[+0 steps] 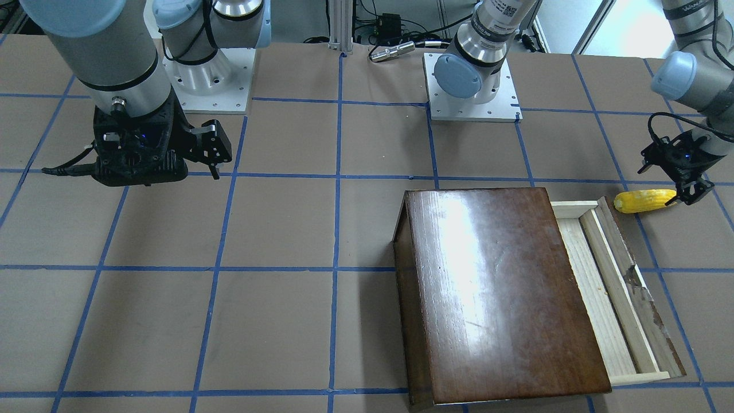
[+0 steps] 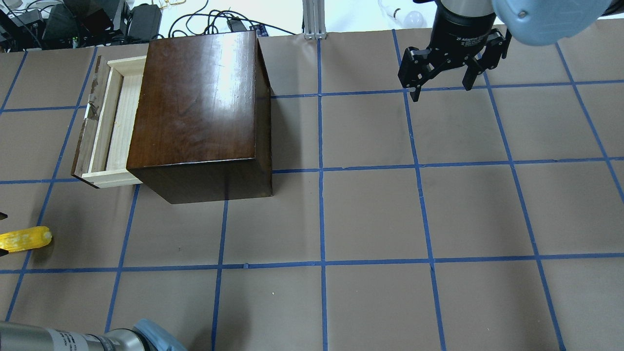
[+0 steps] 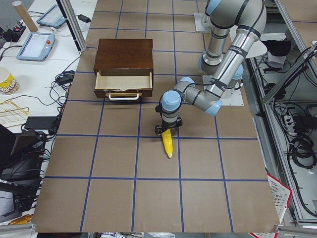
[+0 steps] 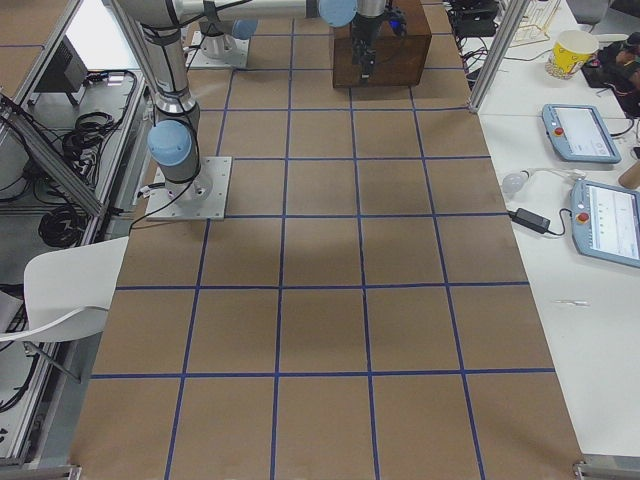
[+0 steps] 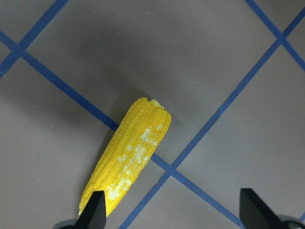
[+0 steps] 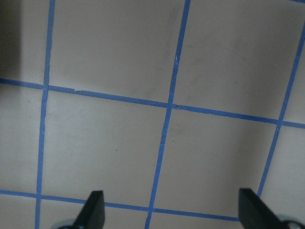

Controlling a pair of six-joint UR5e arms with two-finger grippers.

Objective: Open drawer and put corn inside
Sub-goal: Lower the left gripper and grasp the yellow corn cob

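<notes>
Just beside the cabinet's (image 1: 493, 287) open drawer (image 1: 596, 287), left gripper (image 5: 175, 210) gapes over corn (image 1: 645, 201), perhaps touching.

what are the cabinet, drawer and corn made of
The cabinet: wood, dark brown with a glossy varnish; grain and a bright glare show on top. The drawer: pale unfinished wood, matte, with visible grain. The corn: probably plastic or rubber; uniform yellow moulded kernels with pale scuffed patches.

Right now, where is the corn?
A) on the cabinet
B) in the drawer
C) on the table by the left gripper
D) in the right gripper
C: the corn lies on the table, outside the open drawer, its end by the open left gripper.
</notes>
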